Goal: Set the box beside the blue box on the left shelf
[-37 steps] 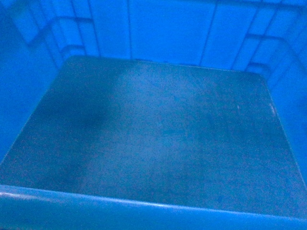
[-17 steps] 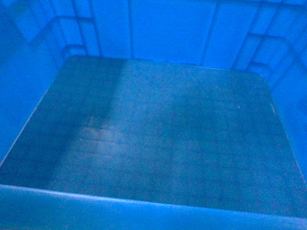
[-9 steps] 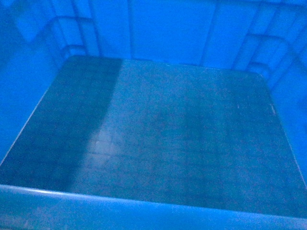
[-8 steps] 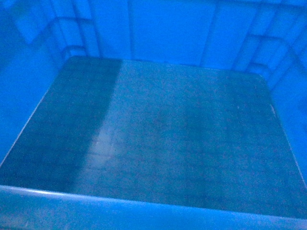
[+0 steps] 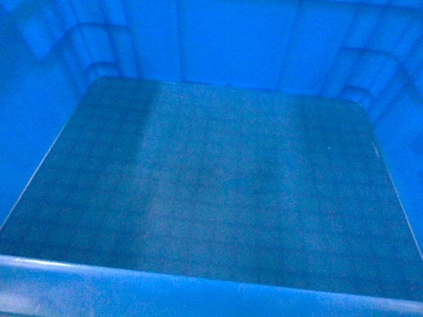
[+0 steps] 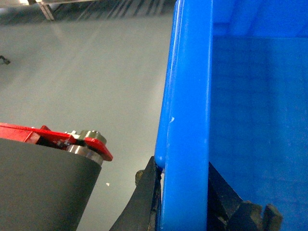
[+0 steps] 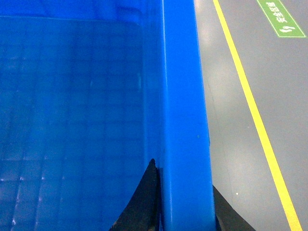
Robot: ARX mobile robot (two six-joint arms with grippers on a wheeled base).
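The box [image 5: 218, 191] filled the whole head view, its grid floor and ribbed inner walls facing the camera and its near rim along the bottom edge; neither shelf nor second blue box was visible in any view. The left hand [image 6: 185, 202] was closed on the box's left rim, one dark finger [image 6: 144, 202] outside the wall and the other inside, the rim running straight up between them. The right hand [image 7: 185, 207] gripped the opposite rim in the same manner, with one finger [image 7: 142, 202] inside against the wall and the other outside. The box thus hung between the two hands, clear of the grey floor [image 6: 96, 82] that lay beyond the left hand and, with a yellow line [image 7: 250, 106] and a green marking [image 7: 281, 19], beyond the right hand. A red-plated part [image 6: 72, 139] of the robot sat just outside the left hand. Judged risks: each grip held only a narrow stretch of smooth rim, so uneven lifting or a jolt of the base could let one side slip and tip the box; with the box blocking the head camera, the shelf approach would be blind, and the far wall could strike the shelf edge or the other box.
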